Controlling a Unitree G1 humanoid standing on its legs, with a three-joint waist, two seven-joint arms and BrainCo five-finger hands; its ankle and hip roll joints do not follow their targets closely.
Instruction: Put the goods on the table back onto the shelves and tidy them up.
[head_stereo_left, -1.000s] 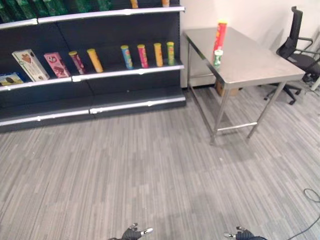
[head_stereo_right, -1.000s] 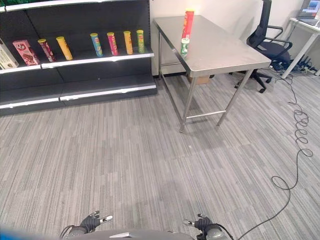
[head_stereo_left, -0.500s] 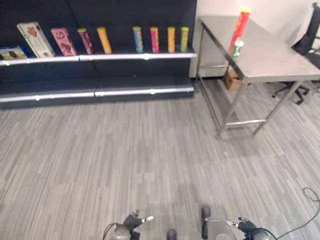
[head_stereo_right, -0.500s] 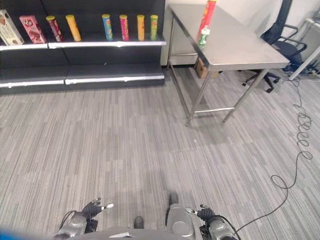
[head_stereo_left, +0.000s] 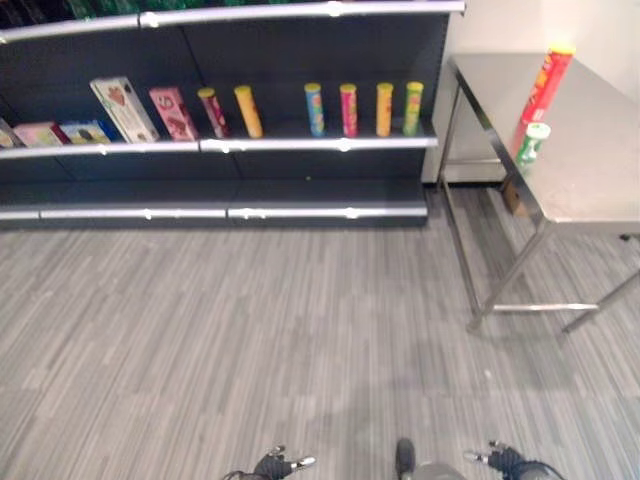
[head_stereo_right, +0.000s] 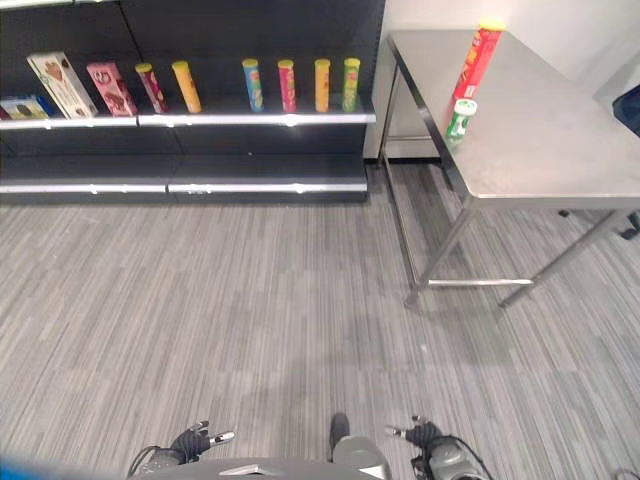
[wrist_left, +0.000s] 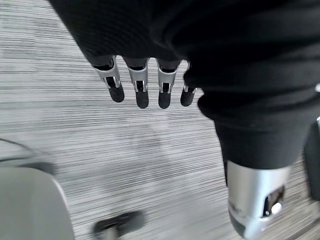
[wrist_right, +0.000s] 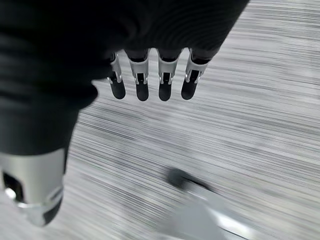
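Left hand (wrist_left: 145, 90) and right hand (wrist_right: 150, 82) hung at the bottom edge, fingers relaxed, empty, above grey floor (head_stereo_right: 250, 300). Upper right: steel table (head_stereo_right: 540, 150) bearing tall red canister (head_stereo_right: 476, 62) and small green canister (head_stereo_right: 460, 118). Upper left: shelf (head_stereo_right: 250, 118) stocked with canisters and boxes.

Silver fingers (wrist_left: 139, 87), dark tips; black ribbed wrist covers.

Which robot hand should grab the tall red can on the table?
Probably the right robot hand. The tall red cylindrical can stands on the steel table on the robot's right. The left robot hand hangs on the far side. Both are open, empty and far away.
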